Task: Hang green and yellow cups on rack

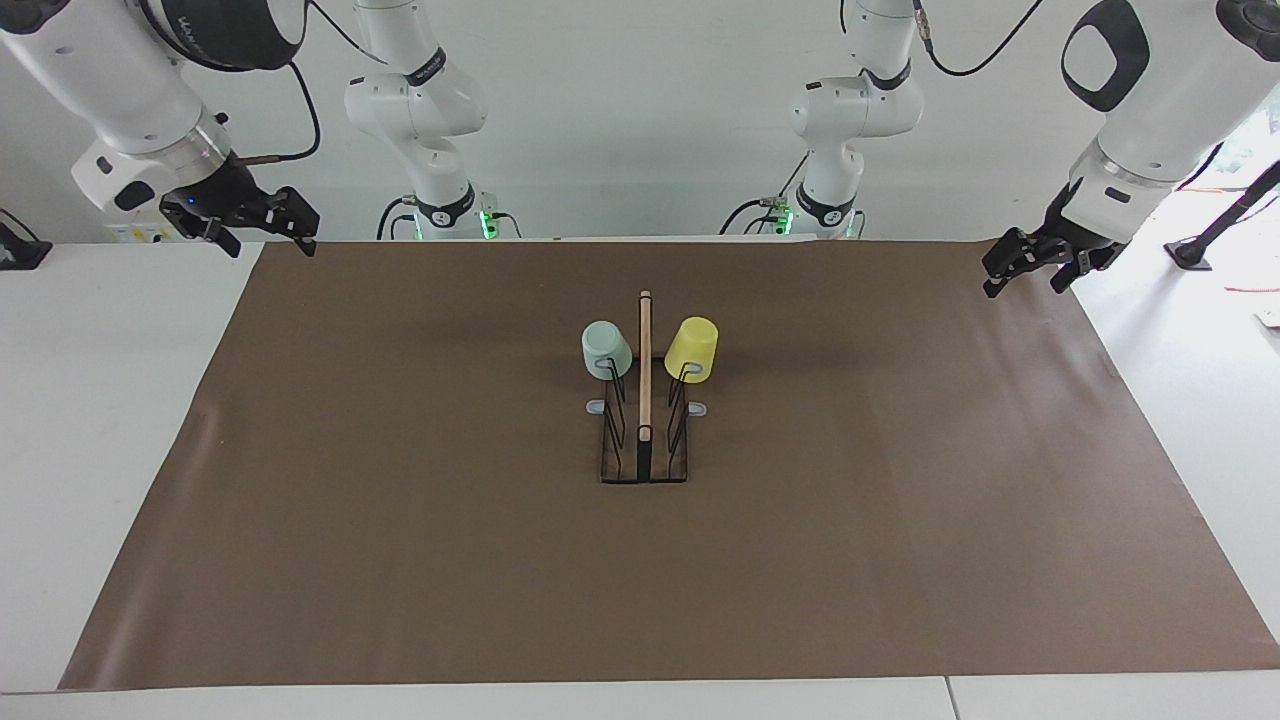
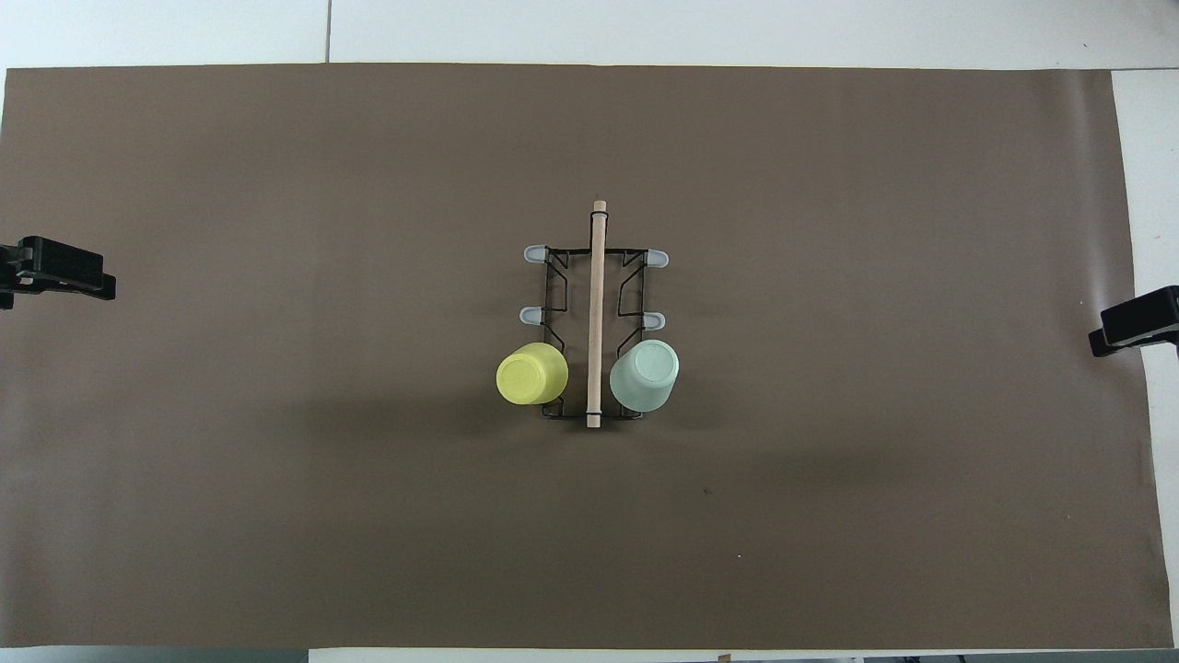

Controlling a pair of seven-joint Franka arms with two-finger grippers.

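Note:
The rack (image 1: 645, 380) (image 2: 597, 304), black wire with a wooden top bar, stands mid-mat. Two cups sit upside down on its prongs at the end nearer the robots. The mint green cup (image 1: 606, 350) (image 2: 645, 375) hangs on the right arm's side of the bar. On the left arm's side hangs the yellow cup (image 1: 692, 350) (image 2: 531, 373). My left gripper (image 1: 1022, 282) (image 2: 64, 276) hovers open and empty over the mat's edge at its own end of the table. Raised over the other end, my right gripper (image 1: 272, 240) (image 2: 1135, 330) is open and empty too.
A brown mat (image 1: 400, 520) covers most of the white table (image 1: 100, 400). Several grey-capped prongs (image 2: 534, 253) of the rack carry nothing. My two white arms (image 1: 430, 120) stand at the robots' edge of the table.

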